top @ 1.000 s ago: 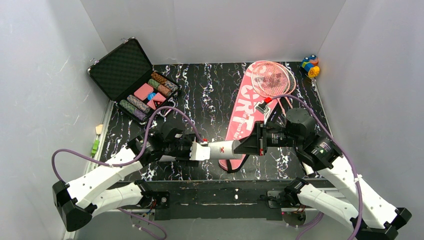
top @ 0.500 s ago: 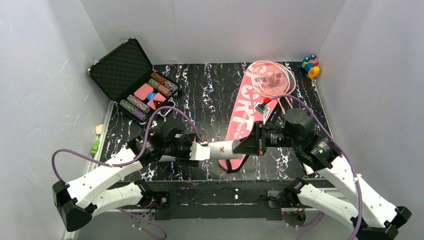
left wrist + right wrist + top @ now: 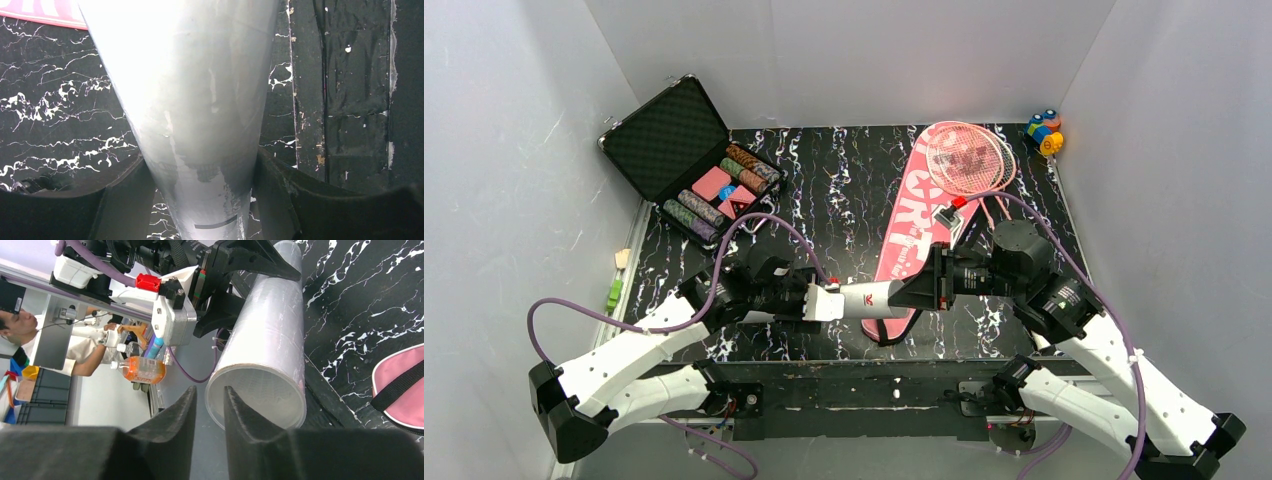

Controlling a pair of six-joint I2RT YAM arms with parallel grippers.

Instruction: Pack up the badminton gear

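Tube: long white tube (image 3: 869, 298) lies tilted above the bench (image 3: 824, 190), strung between the two hands, with its open mouth turned toward the right one.
Left hand: left hand (image 3: 205, 195) is pinching the tube around its middle, a finger pressed on each side, and the wrist view shows the grip square and firm.
Right hand: right hand (image 3: 210, 390) has its fingers a narrow gap apart with nothing between them, and the tube's rim sits just beyond the fingertips, slightly to one side.
Inside the tube: mouth looks pale and hazy from the right wrist, so I cannot tell whether any shuttlecocks are in there.
Step in hand: looks like work at the tube's mouth, loading or a handover, and I'd call the task early.
How to do it well: hold the left clamp steady and the tube at its present tilt, and move the right hand only along the tube's length, since a sideways nudge on the rim would lever it in the left hand's pinch.
Beyond the right hand: pink cover (image 3: 914, 220) lies flat, with the rackets (image 3: 969, 157) on its far end, not yet packed.
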